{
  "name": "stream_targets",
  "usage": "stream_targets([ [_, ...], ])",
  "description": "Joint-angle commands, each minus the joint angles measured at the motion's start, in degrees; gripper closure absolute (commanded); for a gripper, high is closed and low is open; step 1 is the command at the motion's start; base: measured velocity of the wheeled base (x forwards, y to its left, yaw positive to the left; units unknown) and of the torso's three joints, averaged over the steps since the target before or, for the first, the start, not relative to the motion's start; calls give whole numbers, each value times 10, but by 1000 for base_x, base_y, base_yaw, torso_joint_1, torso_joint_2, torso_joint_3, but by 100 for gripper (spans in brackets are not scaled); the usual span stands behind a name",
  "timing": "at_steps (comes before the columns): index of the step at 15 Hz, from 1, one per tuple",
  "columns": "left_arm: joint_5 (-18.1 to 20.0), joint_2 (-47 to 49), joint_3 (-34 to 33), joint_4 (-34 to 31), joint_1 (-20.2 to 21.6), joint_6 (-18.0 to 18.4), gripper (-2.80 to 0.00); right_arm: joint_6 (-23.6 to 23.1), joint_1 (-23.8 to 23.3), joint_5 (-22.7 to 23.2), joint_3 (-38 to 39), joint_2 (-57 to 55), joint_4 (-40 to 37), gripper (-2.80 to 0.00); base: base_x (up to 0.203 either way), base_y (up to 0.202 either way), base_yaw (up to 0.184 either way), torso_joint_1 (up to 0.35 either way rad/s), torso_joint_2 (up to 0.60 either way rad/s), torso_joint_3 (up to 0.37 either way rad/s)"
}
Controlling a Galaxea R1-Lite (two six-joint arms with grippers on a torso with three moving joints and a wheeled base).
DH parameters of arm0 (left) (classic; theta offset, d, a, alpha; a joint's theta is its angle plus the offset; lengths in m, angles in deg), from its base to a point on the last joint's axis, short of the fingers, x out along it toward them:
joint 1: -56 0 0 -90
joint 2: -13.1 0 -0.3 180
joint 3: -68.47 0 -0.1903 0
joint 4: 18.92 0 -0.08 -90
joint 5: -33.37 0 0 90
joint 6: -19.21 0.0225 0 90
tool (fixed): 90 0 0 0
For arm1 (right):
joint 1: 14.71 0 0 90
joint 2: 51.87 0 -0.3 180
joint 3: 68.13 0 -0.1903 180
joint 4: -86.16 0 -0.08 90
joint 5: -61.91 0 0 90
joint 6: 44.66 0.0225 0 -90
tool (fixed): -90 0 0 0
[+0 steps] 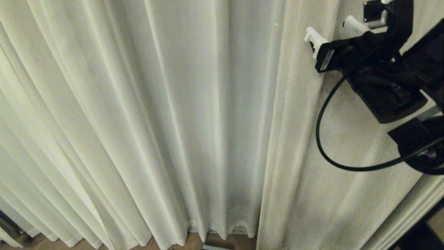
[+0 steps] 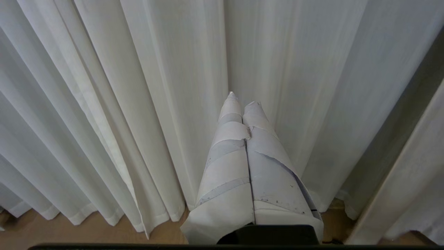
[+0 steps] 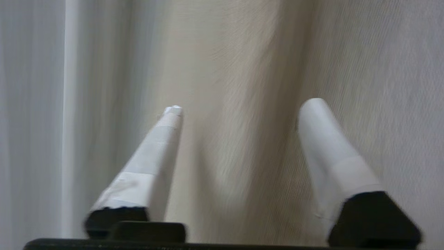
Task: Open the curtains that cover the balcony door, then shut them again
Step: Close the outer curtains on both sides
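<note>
Right hand: fingers spread wide, gripping nothing, tips against the curtains, probably to take a fold and pull. Left hand: closed, empty, parked low. Curtains drawn together; door hidden behind; floor below hems.

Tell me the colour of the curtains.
Plain cream-white curtains with soft vertical pleats, no print; the head view shows them best.
</note>
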Motion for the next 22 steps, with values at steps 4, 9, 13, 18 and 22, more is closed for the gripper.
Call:
stream_targets([
  [4, 0, 0, 0, 0, 0, 0, 0, 3, 0, 0, 218, 180, 8, -280, 0, 0, 0, 0, 0, 0],
  [9, 0, 0, 0, 0, 0, 0, 0, 25, 0, 1, 423, 366, 0, -280, 0, 0, 0, 0, 0, 0],
  [13, 0, 0, -1, 0, 0, 0, 0, 43, 0, 2, 512, 461, -32, 0, 0, 0, 0, 0, 0, 0],
  [18, 0, 0, 0, 0, 0, 0, 0, 72, -1, 1, 575, 498, -31, 0, 0, 0, 0, 0, 0, 0],
  [22, 0, 0, 0, 0, 0, 0, 0, 103, -67, 5, 608, 507, -51, 0, 0, 0, 0, 0, 0, 0],
])
